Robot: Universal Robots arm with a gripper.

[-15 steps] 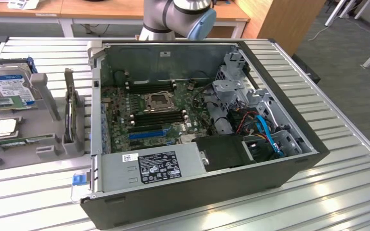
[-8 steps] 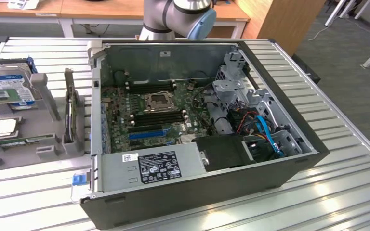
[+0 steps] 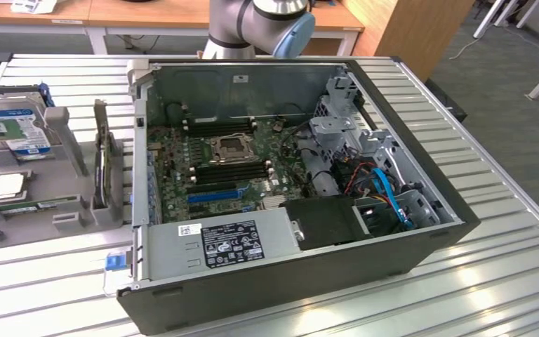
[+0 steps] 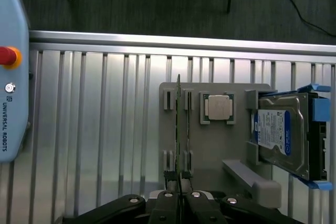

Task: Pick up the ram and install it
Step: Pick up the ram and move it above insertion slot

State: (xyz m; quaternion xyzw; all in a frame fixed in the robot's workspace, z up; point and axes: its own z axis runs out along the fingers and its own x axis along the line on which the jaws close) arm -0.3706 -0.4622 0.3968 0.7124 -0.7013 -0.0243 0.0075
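Ram (image 4: 178, 124) stands on its long edge in the slots of the gray holder (image 4: 210, 156). It is just beside the square processor (image 4: 217, 107) lying flat on that holder, and a blue-labelled hard drive (image 4: 278, 129) is propped at the holder's other end. The gripper (image 4: 180, 196) hangs above the holder in line with the stick, fingers closed on another ram stick. To my eye, a clean pick wants the fingers square across the board's flat faces near mid-length, then a straight lift out of the slots without twisting. Edge-on, it's a thin green strip with dark chips.
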